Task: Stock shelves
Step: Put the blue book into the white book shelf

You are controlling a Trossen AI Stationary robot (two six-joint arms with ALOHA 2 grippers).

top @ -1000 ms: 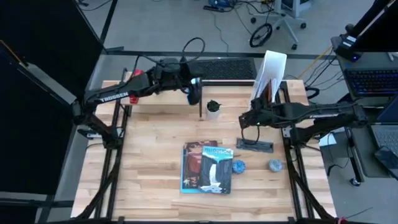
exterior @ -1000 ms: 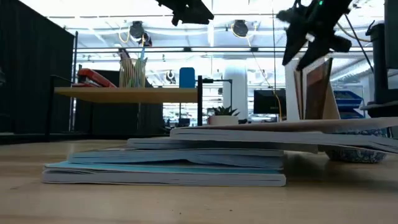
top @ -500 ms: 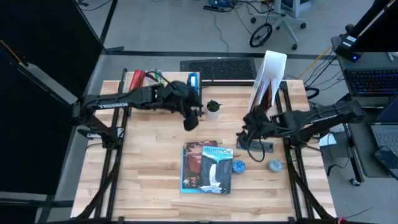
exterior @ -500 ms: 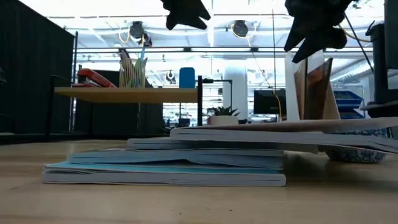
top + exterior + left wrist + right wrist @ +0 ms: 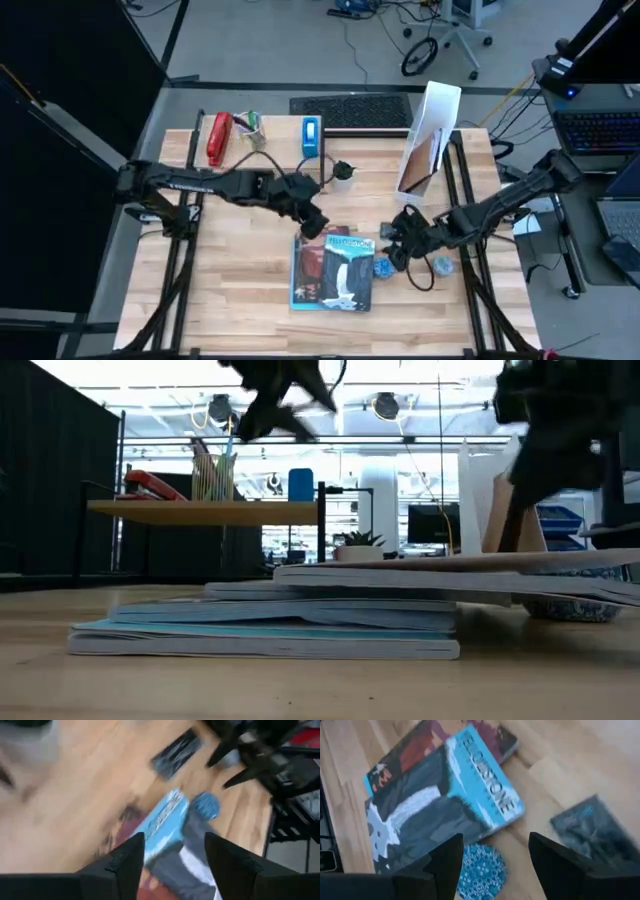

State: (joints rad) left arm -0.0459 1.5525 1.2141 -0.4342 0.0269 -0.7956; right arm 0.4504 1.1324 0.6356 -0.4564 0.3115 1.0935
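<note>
A stack of books (image 5: pixel 333 270) lies flat on the tabletop, a blue-and-dark cover on top (image 5: pixel 440 800). My left gripper (image 5: pixel 315 222) hovers open above the stack's far left corner, with the books showing between its fingers (image 5: pixel 175 865). My right gripper (image 5: pixel 400 245) hangs open above the table just right of the stack, over a round blue patterned coaster (image 5: pixel 481 870). In the low view my left gripper is well above the books, and my right one reaches down to about the level of their top. The wood shelf (image 5: pixel 275 140) stands at the far edge, with the white file holder (image 5: pixel 430 135) to its right.
On the shelf sit a red stapler (image 5: pixel 217 138), a pencil cup (image 5: pixel 248 125) and a blue box (image 5: pixel 312 137). A small potted plant (image 5: pixel 344 175) stands just right of it. A dark booklet (image 5: pixel 592 832) and a grey round thing (image 5: pixel 443 265) lie right of the stack.
My left gripper has left the shelf and swung toward the near edge and down, to the book stack's far left corner. My right gripper has moved from near the file holder toward the near edge and down, over the blue coaster. The books and the other things have stayed put.
</note>
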